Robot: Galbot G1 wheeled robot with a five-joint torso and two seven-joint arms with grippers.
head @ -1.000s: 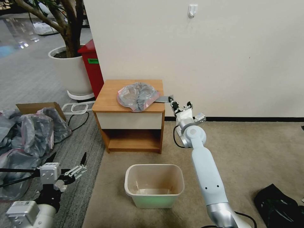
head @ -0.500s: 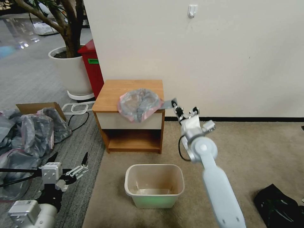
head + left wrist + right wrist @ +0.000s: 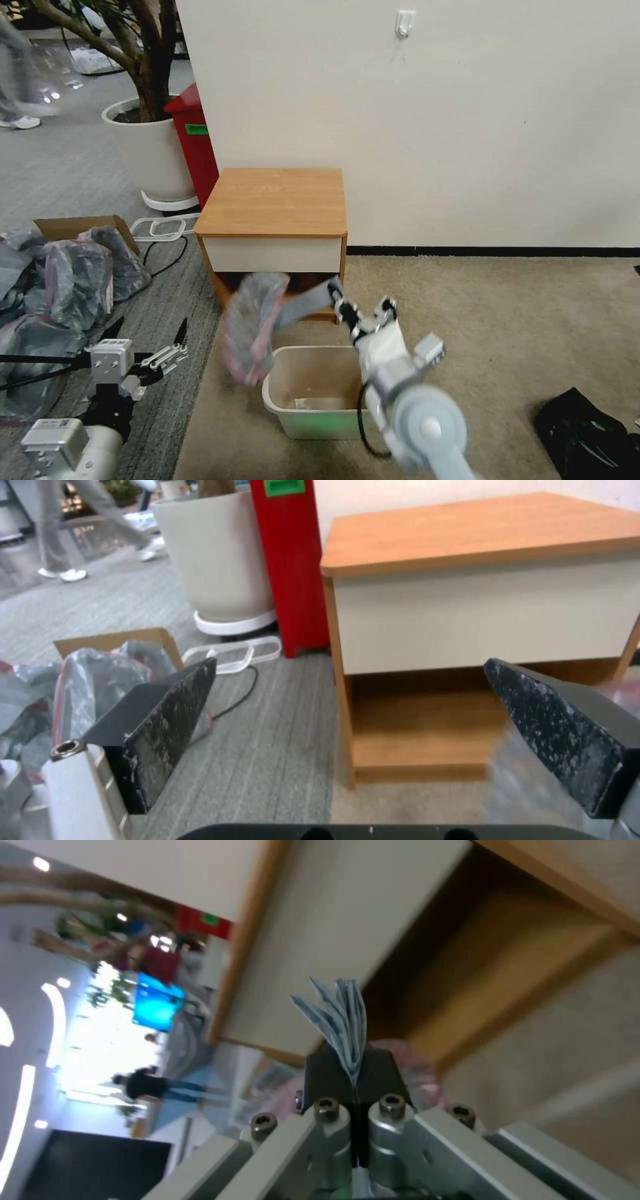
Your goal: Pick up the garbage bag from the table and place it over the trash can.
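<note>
The garbage bag (image 3: 250, 327) has left the desk (image 3: 273, 200) since the earlier frames: a second ago it lay bunched on the desk top, half a second ago it hung over the front edge, and now the wooden top is bare. The bag hangs in the air in front of the desk's low shelf opening, above and just to the left of the trash can (image 3: 293, 417). It is blurred, a grey crumpled mass with a pink band along its lower edge, and a narrow grey strip of it stretches rightward to the right gripper (image 3: 351, 313).

The right arm has pulled back from beside the desk's right corner, and its gripper now sits over the far right part of the trash can's rim. In the right wrist view the right gripper (image 3: 352, 1075) has its fingers (image 3: 387, 1075) pressed tight together, pinching a folded fan of the thin bag (image 3: 340, 1020) that sticks out past the tips. The desk's white drawer front and shelf opening lie behind it.

The left gripper (image 3: 150, 350) stays low on the left side over the grey floor, next to a pile of grey bags (image 3: 73, 277), much where it was before. Its fingers (image 3: 167, 725) are spread wide apart and hold nothing. In the left wrist view the desk (image 3: 480, 535) stands ahead of it, with a red bin (image 3: 290, 565) and a white planter (image 3: 217, 560) to one side.

The trash can stands on the beige carpet in front of the desk, unlined.
</note>
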